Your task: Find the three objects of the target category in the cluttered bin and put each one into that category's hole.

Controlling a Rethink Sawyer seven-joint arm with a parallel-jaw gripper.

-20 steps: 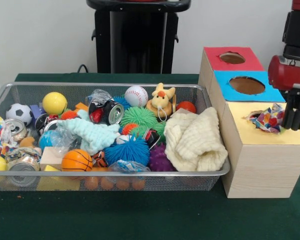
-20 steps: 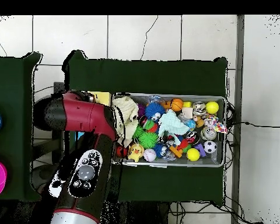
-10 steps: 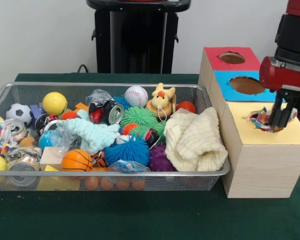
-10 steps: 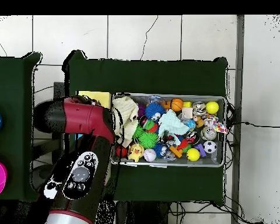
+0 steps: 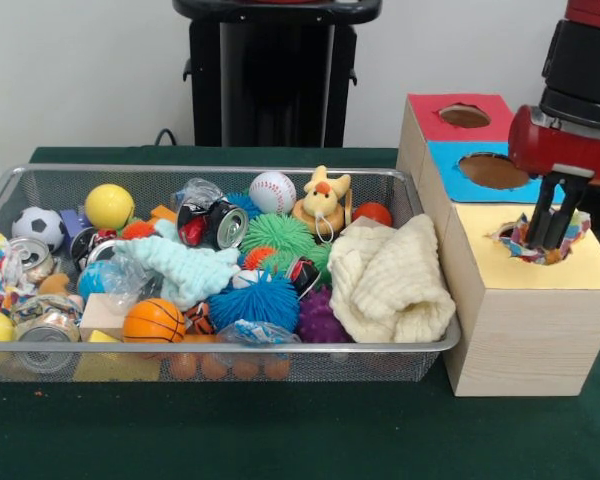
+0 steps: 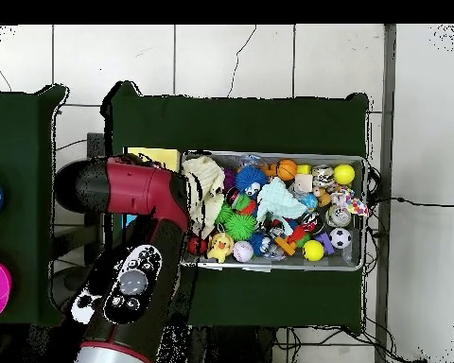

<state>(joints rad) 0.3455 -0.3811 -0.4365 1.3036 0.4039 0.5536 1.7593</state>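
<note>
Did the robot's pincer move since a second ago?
Yes. In the front view the pincer has slid left along the yellow-topped box, from its right edge to over the hole, pushing the colourful patterned cloth down into it.

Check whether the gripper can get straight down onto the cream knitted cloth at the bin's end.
Probably yes: the cream knitted cloth lies on top of the pile with nothing over it. The gripper first has to lift out of the yellow-topped box hole, where a patterned cloth sits.

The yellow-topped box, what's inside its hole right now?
A multicoloured patterned cloth is bunched in the hole of the yellow-topped box, its edges sticking out around the rim. The gripper reaches down into it. Anything deeper inside is hidden.
</note>
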